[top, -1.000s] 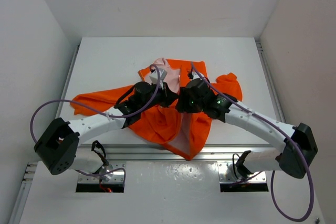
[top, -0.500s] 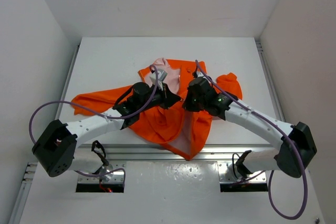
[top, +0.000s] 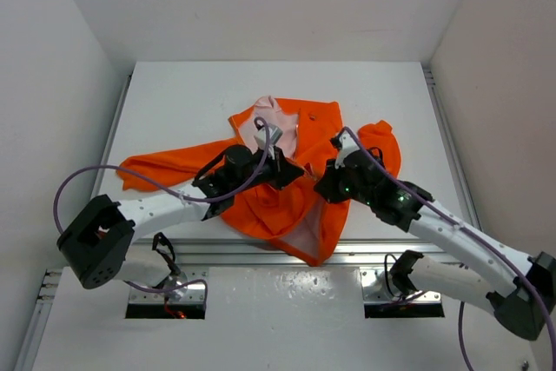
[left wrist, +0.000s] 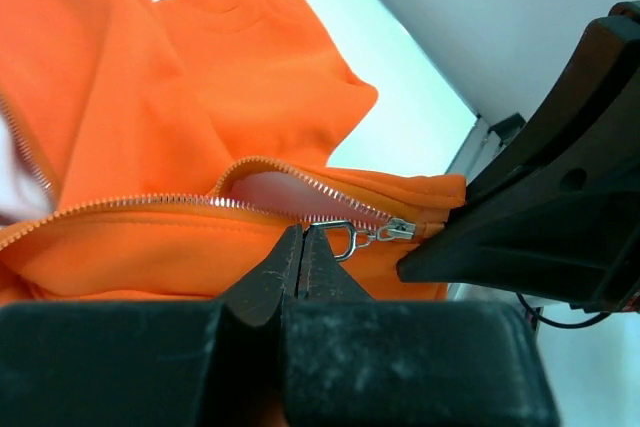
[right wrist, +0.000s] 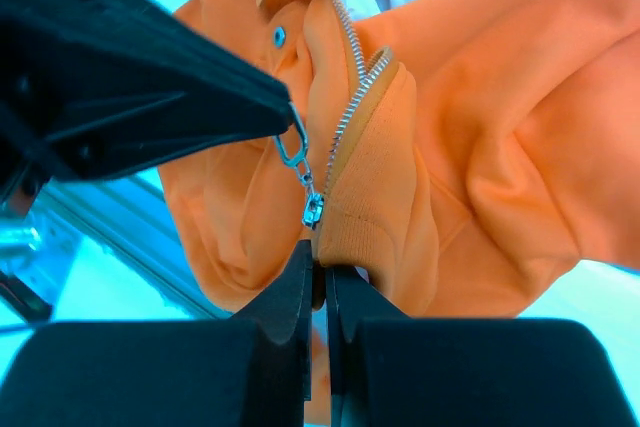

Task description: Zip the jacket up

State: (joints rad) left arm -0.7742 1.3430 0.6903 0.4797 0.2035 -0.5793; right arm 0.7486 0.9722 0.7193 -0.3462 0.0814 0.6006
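Jacket: the small bright orange fabric jacket point(top: 261, 206) lies crumpled, front up, across the middle of the white tabletop point(top: 191, 93), with its hem spilling over the near edge; I judge that puts the bottom of the zip within reach of both arms
Sleeves: one long orange sleeve point(top: 165, 167) trails toward the left edge and the other bunched sleeve point(top: 382, 141) sits near the right edge, both well apart from the work
Zipper: the small silver zipper slider point(left wrist: 400, 230) sits at the hem end of the silver zipper teeth point(left wrist: 290, 175), which gape above it over the pale pink lining point(top: 278, 119), so I judge nearly the whole run is left to close
Left gripper: the left gripper point(left wrist: 303, 247) is clamped tight, its tips pinching the thin silver pull ring point(left wrist: 345, 237) that hangs off the slider; I take this as my pulling hand
Right gripper: the right gripper point(right wrist: 318, 267) is clenched on the orange hem just below the slider; I read it as the anchor that keeps the cloth taut, so the slider can run instead of dragging the fabric
Hidden from above: the two black wrists cover the slider and both grips, so I only see them in the wrist views
Hard to make out: I cannot tell whether both rows of teeth are seated in the slider, or how deep the right fingers bite into the hem
Cut off: the collar end of the zip runs out of both wrist views
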